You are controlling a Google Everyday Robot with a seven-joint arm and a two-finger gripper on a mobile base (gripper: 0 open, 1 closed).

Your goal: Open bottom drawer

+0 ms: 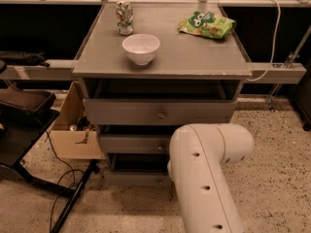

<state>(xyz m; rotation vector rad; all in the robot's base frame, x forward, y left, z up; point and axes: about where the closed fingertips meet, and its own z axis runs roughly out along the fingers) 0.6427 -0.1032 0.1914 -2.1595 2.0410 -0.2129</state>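
Observation:
The grey cabinet (165, 62) has three drawers. The bottom drawer (133, 178) is the lowest grey front, near the floor; its left part shows and its right part is hidden behind my white arm (206, 174). Above it is a dark gap, then the middle drawer (131, 143) and the top drawer (158, 112), each with a small knob. My gripper is hidden behind the arm's thick white link, somewhere low in front of the cabinet's right side.
On the cabinet top stand a white bowl (141, 48), a can (125, 17) and a green snack bag (206, 24). A cardboard box (73, 135) and a black chair (22, 115) are to the left. Cables and a black stand leg (70, 203) lie on the floor.

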